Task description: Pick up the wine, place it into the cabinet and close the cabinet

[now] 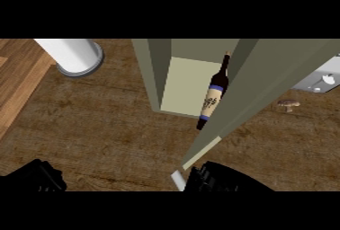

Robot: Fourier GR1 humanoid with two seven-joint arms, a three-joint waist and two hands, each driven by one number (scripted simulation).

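Wooden counter: open cabinet holds wine bottle.

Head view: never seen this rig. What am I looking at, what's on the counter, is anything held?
This is taken from the robot's head, looking steeply down at a wooden counter. The two black shapes at the lower edge are its hands: the left robot hand at the lower left, the right robot hand near the lower middle, by the edge of the cabinet door.

The grey-green box in the middle is the cabinet, door open. The wine bottle stands inside, and no hand touches it.

Also on the counter: a white cylinder at the upper left, a small mushroom at the right, and part of a white object at the right edge. I cannot tell whether either hand's fingers are curled.
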